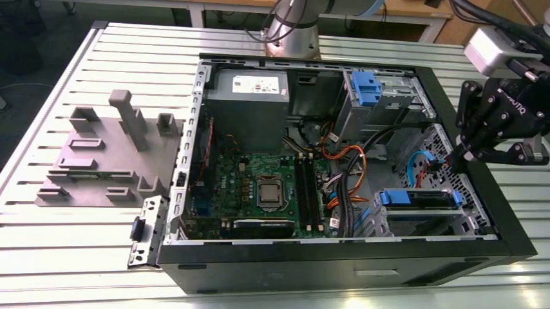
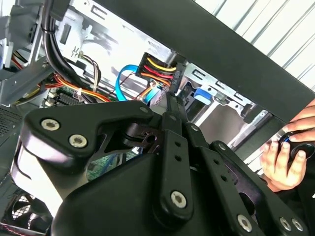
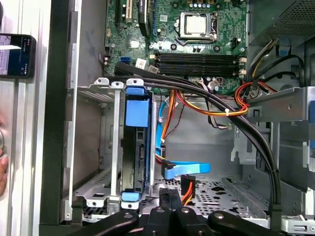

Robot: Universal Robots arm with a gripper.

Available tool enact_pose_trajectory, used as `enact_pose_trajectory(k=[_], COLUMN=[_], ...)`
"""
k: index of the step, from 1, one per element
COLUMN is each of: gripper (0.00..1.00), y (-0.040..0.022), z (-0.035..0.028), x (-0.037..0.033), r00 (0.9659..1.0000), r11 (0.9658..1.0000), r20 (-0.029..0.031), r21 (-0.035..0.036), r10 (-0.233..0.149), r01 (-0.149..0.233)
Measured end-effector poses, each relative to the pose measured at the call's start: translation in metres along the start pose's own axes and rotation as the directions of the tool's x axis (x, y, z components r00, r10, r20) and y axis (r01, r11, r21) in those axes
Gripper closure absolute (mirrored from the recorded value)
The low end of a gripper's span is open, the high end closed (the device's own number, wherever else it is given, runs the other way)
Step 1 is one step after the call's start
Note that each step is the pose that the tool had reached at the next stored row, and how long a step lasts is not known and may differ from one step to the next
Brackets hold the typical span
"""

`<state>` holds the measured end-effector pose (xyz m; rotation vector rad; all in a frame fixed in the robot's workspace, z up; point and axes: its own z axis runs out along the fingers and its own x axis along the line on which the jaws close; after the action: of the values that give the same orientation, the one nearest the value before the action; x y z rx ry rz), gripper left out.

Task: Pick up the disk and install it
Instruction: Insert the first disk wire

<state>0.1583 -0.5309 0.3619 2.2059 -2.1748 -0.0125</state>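
Cables [image 3: 268, 157] run past disk [image 3: 135, 147] in bay [image 3: 93, 93]; tool [image 3: 170, 196] near.

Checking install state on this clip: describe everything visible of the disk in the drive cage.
The disk stands on edge in a slot of the metal drive cage near the case's corner. A blue plastic bracket frames it, with blue tabs showing at both ends. In the first wrist view its exposed side looks dark. In the exterior view a dark face shows between blue rails. A loose blue cable connector lies beside it. The gripper is apart from it.
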Motion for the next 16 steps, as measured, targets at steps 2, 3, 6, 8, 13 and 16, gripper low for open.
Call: enact_pose_trajectory(k=[2, 3, 6, 8, 13, 16], gripper=[0.89, 0.89, 0.89, 0.89, 0.82, 0.82], y=[-0.0014, -0.0021, -0.0044, -0.0051, -0.0055, -0.0056], z=[0.0002, 0.0001, 0.0002, -0.0001, 0.0004, 0.0008], x=[-0.0013, -0.0018, -0.0022, -0.0023, -0.0023, -0.0023], r00=[1.0, 1.0, 0.9998, 0.9994, 0.9986, 0.9965], r11=[1.0, 1.0, 0.9999, 0.9999, 0.9993, 0.9974], r20=[-0.0028, -0.0061, -0.0188, -0.0337, -0.0418, -0.0439], r21=[-0.003, -0.0048, -0.0119, -0.0168, -0.0173, -0.0165], r10=[0.0, 0.0, 0.0, -0.001, -0.033, -0.071], r01=[0.0, 0.0, 0.0, 0.0, 0.032, 0.07])
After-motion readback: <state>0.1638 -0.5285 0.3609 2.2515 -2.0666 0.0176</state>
